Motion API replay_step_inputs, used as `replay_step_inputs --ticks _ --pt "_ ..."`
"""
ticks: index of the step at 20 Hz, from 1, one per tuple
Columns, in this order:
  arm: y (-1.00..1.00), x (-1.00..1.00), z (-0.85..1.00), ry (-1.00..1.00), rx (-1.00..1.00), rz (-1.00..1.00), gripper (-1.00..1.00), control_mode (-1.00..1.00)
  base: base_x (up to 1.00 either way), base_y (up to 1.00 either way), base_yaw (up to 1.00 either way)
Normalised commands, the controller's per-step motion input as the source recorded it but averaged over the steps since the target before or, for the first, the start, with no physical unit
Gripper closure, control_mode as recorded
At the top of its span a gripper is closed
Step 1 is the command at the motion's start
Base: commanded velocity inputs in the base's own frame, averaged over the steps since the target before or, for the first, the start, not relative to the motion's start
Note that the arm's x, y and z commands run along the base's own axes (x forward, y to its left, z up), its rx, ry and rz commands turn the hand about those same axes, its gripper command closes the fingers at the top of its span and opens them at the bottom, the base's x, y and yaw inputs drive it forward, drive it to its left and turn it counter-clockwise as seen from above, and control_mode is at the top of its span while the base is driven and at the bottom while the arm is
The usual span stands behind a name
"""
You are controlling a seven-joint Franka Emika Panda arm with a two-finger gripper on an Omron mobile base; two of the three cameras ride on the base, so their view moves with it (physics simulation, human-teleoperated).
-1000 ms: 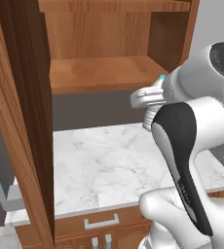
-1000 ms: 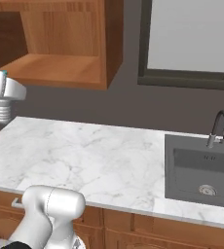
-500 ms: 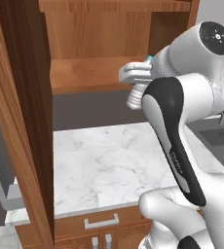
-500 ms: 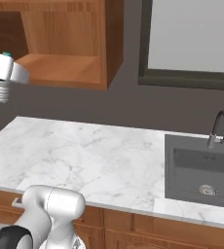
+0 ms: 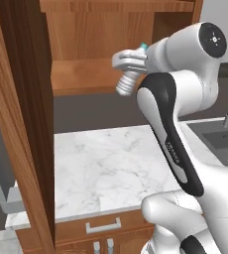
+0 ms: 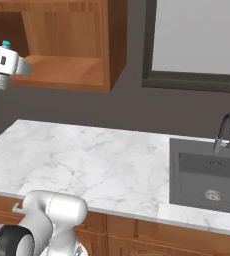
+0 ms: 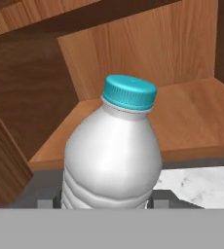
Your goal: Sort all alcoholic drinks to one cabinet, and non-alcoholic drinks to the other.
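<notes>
Hand view shows water bottle (image 7: pixel 111 155) clamped; left base view, its cap and lower body.

White marble counter (image 6: pixel 87 160) with dark sink (image 6: pixel 207 172), faucet (image 6: pixel 223 131), grey wall (image 6: pixel 137 107), window (image 6: pixel 194 40).

No legible text, labels, brands or numbers anywhere.
</notes>
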Motion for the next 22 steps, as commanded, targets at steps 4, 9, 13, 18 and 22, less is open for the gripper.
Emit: replay_step_inputs --ticks 4,9,13,18,22 --pt "0.14 0.47 0.06 -0.18 0.04 0.01 1.0 -1.0 0.0 0.0 0.0" --pt "0.28 0.44 0.0 -0.07 0.0 0.01 1.0 -1.0 0.0 0.0 0.0" --pt "0.43 0.41 0.0 0.0 0.0 0.04 1.0 -1.0 0.0 0.0 0.0" --pt "0.43 0.27 0.0 0.0 -0.01 0.03 1.0 -1.0 0.0 0.0 0.0" --pt "0.39 0.25 0.0 0.0 -0.07 0.0 1.0 -1.0 0.0 0.0 0.0"
